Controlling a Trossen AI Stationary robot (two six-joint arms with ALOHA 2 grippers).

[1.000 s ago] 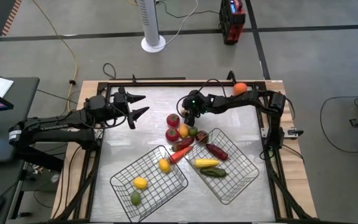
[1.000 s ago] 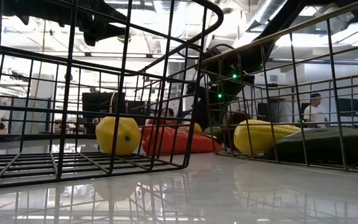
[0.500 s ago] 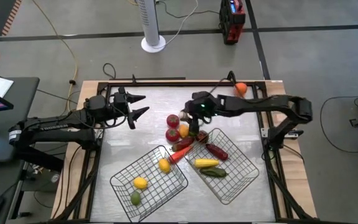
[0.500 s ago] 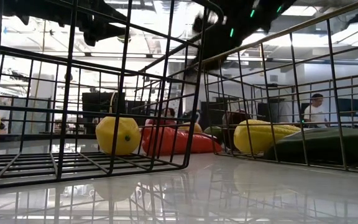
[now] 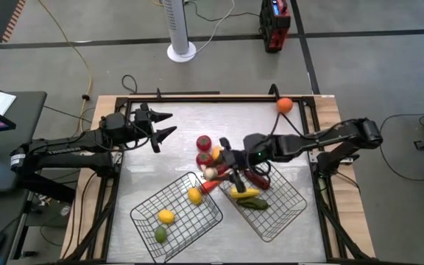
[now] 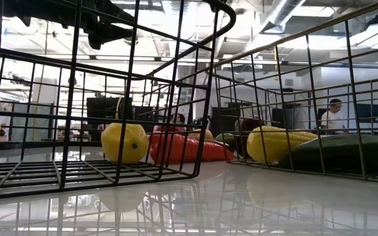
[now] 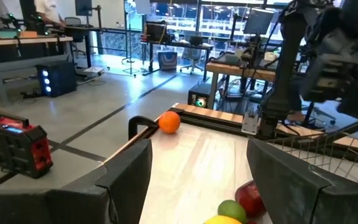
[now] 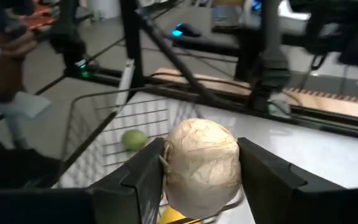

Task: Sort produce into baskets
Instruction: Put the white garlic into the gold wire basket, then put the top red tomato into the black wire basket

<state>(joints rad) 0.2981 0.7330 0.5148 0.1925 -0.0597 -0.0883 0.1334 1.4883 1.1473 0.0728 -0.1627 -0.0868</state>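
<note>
Your right hand (image 5: 227, 163) is carrying a pale, papery round piece, like an onion or garlic bulb (image 8: 202, 163), pinched between its two fingers (image 8: 143, 177). From above it hangs at the gap between the two wire baskets, just off the near corner of the right basket (image 5: 294, 208) and close to the loose pile of produce (image 5: 206, 150) on the tabletop (image 5: 182, 125).

The risk here is the drop point. The bulb sits over the seam between the baskets, so if you let go now it could strike a rim wire and bounce out, or roll into the wrong basket. The left basket (image 5: 210, 217) holds a lemon (image 5: 166, 216), a lime (image 5: 160, 234) and another yellow piece (image 5: 194, 195); the right one holds corn (image 5: 244, 193), a cucumber (image 5: 254, 204) and a dark red piece (image 5: 257, 179). Going by that, the bulb most likely belongs on the right, so carry it well past the rim first. The grip looks shallow on a round, smooth shape, and a quick swing could squeeze it out. Watch the carrot (image 5: 210, 184) lying at the left basket's corner, too; a low pass may knock it.

Your left hand (image 5: 160, 125) waits over the far left of the tabletop, fingers spread and holding nothing. An orange (image 5: 284, 105) sits alone at the far right corner, still unsorted.
</note>
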